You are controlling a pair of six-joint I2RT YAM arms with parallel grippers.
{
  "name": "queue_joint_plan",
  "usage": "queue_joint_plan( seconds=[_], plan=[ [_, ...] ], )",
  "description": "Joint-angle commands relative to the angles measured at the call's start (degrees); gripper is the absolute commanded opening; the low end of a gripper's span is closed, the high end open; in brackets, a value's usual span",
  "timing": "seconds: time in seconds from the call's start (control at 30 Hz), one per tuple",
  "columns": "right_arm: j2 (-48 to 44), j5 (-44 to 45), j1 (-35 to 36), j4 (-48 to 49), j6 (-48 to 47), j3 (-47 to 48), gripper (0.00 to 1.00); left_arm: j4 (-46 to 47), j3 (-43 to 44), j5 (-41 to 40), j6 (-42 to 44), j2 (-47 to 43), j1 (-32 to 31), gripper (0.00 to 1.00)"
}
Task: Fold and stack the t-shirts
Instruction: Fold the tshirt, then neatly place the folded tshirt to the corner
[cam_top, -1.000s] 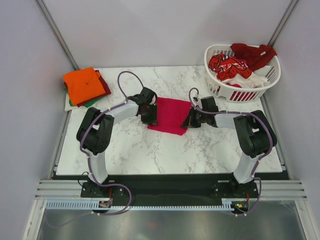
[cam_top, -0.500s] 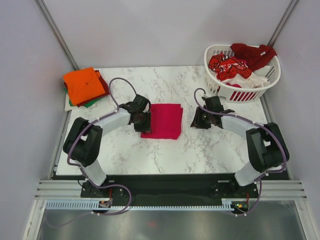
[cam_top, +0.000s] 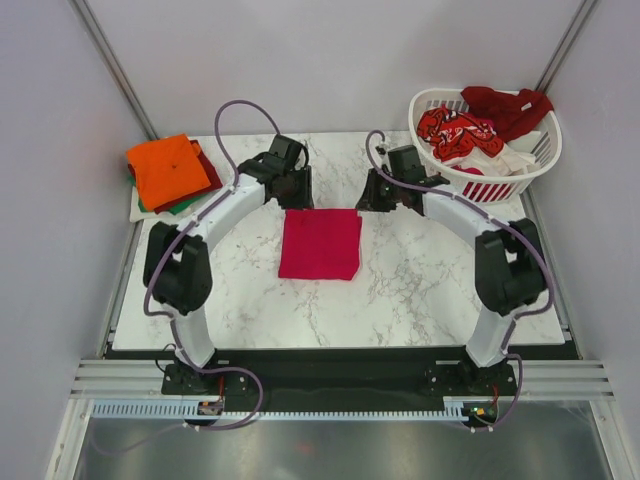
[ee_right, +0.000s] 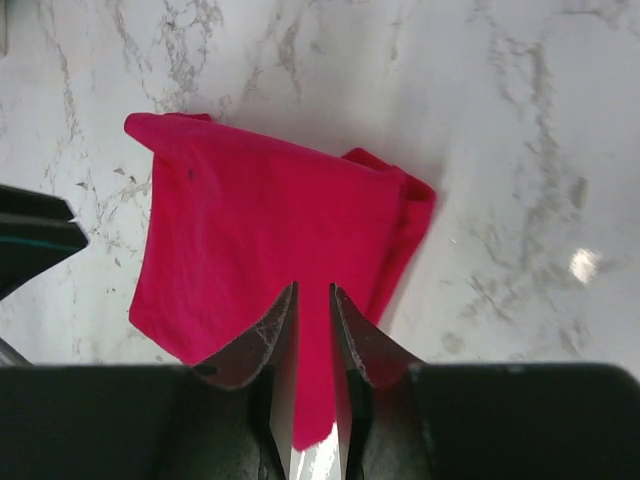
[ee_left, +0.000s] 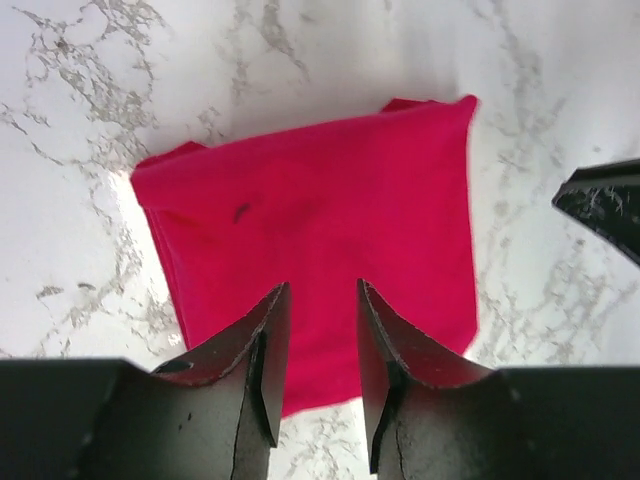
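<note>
A magenta-red t-shirt lies folded into a flat rectangle on the marble table. In the left wrist view the t-shirt spreads out beyond my left gripper, which is open and holds nothing. My right gripper hovers over the same t-shirt, its jaws a narrow gap apart and empty. From above, the left gripper and right gripper hang just past the shirt's far edge, at its two far corners. A stack of folded t-shirts, orange on top, sits at the far left.
A white slatted basket stands at the far right corner with a red-patterned shirt, a dark red one and white cloth in it. Grey walls close in on both sides.
Both arms rose and moved from the shirt's sides to its far edge. The right gripper went from shut to open. The shirt now lies squarer and slightly left.
</note>
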Motion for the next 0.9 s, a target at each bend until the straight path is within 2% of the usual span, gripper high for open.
queue_joint_plan(
  seconds=[0.0, 0.23, 0.33, 0.53, 0.63, 0.7, 0.8, 0.83, 0.87],
  plan=[
    [6.86, -6.31, 1.66, 1.65, 0.30, 5.15, 0.25, -1.75, 3.66, 1.21, 3.80, 6.81, 2.48, 0.39],
    [17.67, -2.45, 0.52, 0.87, 1.09, 11.74, 0.23, -0.69, 6.22, 1.83, 2.92, 14.72, 5.82, 0.36],
    [20.14, 0.09, -0.62, -0.45, 0.39, 11.58, 0.22, -0.08, 7.27, 1.22, 2.83, 16.75, 6.96, 0.35],
    [19.45, 4.14, -2.30, -1.16, -1.02, 7.10, 0.22, 0.27, 10.09, 1.65, 3.01, 21.93, 10.21, 0.34],
    [19.01, 5.55, -2.38, -2.39, -1.55, 7.26, 0.22, 0.19, 9.92, 2.70, 2.22, 21.77, 11.09, 0.34],
    [18.39, 6.08, -2.38, -3.53, -2.42, 7.62, 0.23, 1.15, 7.64, 2.53, 2.04, 17.83, 10.83, 0.40],
    [14.53, 7.57, -2.30, -4.23, -2.87, 7.79, 0.31, 4.75, 2.19, 0.69, 2.74, 10.18, 10.83, 0.71],
    [11.83, 7.83, -2.30, -4.41, -2.87, 8.05, 0.41, 5.37, 0.87, -0.36, 3.09, 8.86, 10.92, 0.87],
    [10.32, 8.36, -2.12, -5.11, -3.21, 8.32, 0.46, 5.81, -1.14, -0.19, 3.18, 7.63, 11.00, 0.92]
  ],
)
